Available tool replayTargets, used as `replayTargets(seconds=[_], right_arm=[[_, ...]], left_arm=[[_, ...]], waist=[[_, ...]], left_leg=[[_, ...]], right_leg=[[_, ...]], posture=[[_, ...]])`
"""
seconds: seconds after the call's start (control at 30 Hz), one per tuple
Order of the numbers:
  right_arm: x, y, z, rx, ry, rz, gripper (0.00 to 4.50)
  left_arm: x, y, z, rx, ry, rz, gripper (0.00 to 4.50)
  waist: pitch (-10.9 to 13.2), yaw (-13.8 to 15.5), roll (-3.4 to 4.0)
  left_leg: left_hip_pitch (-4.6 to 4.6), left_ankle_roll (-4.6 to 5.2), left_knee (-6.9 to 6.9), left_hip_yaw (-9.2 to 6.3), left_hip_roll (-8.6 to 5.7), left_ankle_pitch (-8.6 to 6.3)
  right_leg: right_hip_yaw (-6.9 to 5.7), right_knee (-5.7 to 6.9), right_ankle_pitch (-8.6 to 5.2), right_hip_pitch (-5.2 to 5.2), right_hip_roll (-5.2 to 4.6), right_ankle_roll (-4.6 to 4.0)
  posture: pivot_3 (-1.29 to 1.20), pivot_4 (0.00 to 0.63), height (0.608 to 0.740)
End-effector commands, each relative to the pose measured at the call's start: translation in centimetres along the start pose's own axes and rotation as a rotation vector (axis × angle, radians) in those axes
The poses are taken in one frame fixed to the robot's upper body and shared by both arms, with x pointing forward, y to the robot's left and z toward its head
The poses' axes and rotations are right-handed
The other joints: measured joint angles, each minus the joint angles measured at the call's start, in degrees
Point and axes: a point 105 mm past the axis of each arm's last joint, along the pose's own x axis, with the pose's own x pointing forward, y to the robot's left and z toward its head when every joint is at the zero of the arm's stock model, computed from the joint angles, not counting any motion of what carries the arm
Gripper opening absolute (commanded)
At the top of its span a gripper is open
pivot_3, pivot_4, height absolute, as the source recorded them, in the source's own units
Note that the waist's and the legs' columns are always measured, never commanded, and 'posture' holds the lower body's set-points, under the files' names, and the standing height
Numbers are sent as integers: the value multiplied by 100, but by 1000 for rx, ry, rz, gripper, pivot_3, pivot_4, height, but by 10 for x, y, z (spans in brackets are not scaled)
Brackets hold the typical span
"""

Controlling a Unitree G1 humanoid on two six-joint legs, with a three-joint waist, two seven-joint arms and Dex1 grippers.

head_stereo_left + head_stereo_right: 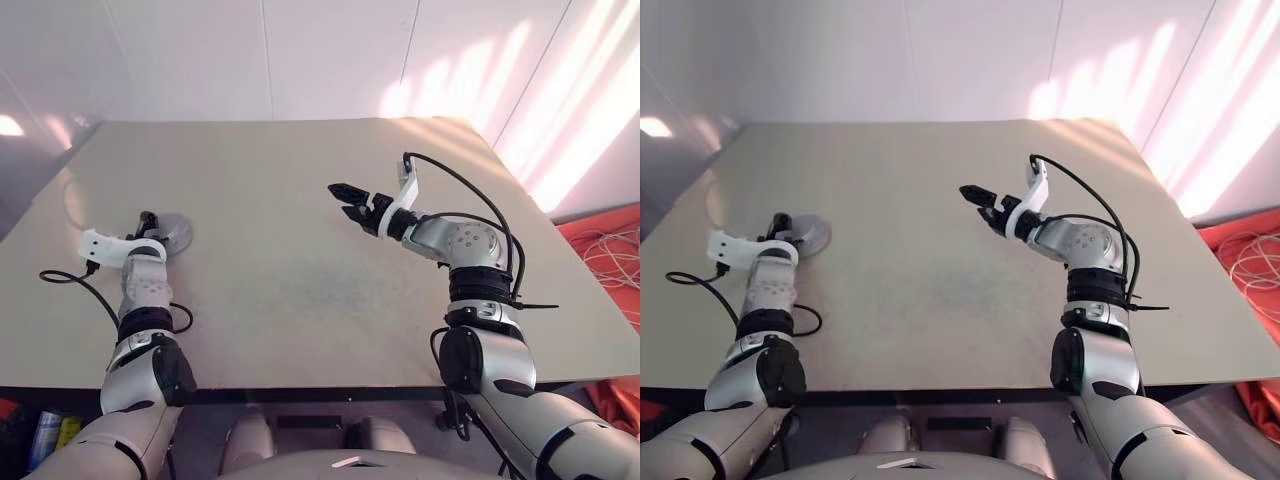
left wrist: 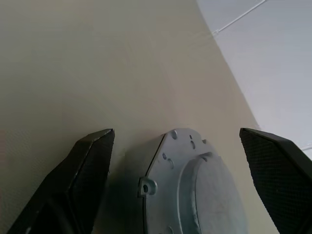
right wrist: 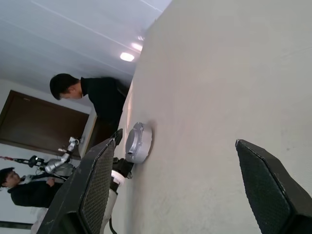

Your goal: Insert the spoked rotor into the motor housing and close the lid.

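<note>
Toward the table's (image 1: 300, 300) left edge, about midway along it, I see the motor housing (image 1: 172, 232) lying flat with its lid (image 2: 195, 185) already down — a closed grey metal disc with a raised centre and small ear tabs at the rim. I can't see the spoked rotor, so I judge it is shut inside, though I cannot confirm that. My left gripper (image 2: 175, 165) sits just behind the housing with its jaws spread wide on either side of it, pinching nothing. Further right, above the middle of the table, my right gripper (image 1: 347, 197) hangs in the air with its jaws spread too, well apart from the housing. What I judge is left is simply clearing out — I'd draw the left arm straight back and up, keeping the spread jaws off the rim so the lid isn't nudged open.
</note>
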Motion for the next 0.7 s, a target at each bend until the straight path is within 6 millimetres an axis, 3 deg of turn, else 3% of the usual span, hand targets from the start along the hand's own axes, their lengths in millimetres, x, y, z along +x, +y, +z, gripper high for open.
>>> replayTargets(seconds=[0.03, 0.27, 0.37, 0.43, 0.5, 0.53, 0.6, 0.7], right_arm=[[1, 12, 6, -19, -11, 43, 4464], [0, 12, 5, -28, -7, 53, 4464], [0, 14, 5, -51, -5, 69, 4464], [-2, 19, 6, -110, -22, 99, 4464], [-5, 23, 6, -193, -40, 123, 4464], [-8, 26, 7, -281, -66, 139, 4464], [-16, 30, 6, -456, -94, 169, 4464], [-30, 27, 4, -592, -67, 204, 4464]], left_arm=[[0, 24, 32, 117, -133, 116, 4371], [0, -10, 62, 236, -304, 37, 4371], [-2, -51, 62, 271, -324, -157, 4371], [-15, -98, 46, 273, -264, -453, 4371], [-31, -127, 25, 282, -172, -675, 4371], [-47, -143, 5, 306, -80, -827, 4371], [-83, -161, -32, 377, 115, -1079, 4371], [-128, -165, -63, 498, 297, -1313, 4371]], waist=[[0, -6, 0], [3, 213, -6], [4, 331, -7], [7, 454, -12], [7, 559, -12], [7, 588, -12], [7, 619, -13], [7, 576, -13]], left_leg=[[-8, -1, 0, -1, 9, -1], [-70, -10, 8, -34, 25, -2], [-102, -10, 23, -46, 22, -2], [-110, -10, 30, -53, 22, -2], [-121, -13, 33, -53, 22, 0], [-122, -13, 35, -53, 20, 0], [-127, -13, 36, -52, 14, 0], [-126, -8, 34, -44, 1, -3]], right_leg=[[0, -1, 2, -8, 10, -7], [-7, -4, 3, -75, 44, -21], [-19, -2, 4, -89, 39, -21], [-30, -1, 5, -89, 34, -22], [-48, 1, 5, -89, 19, -24], [-49, 4, 5, -89, 15, -24], [-58, 5, 5, -87, 2, -24], [-59, 5, 5, -87, -17, -21]], posture=[[0, 0, 740], [0, 0, 740], [0, 0, 740], [0, 0, 740], [0, 0, 740], [0, 0, 740], [0, 0, 740], [0, 0, 740]])
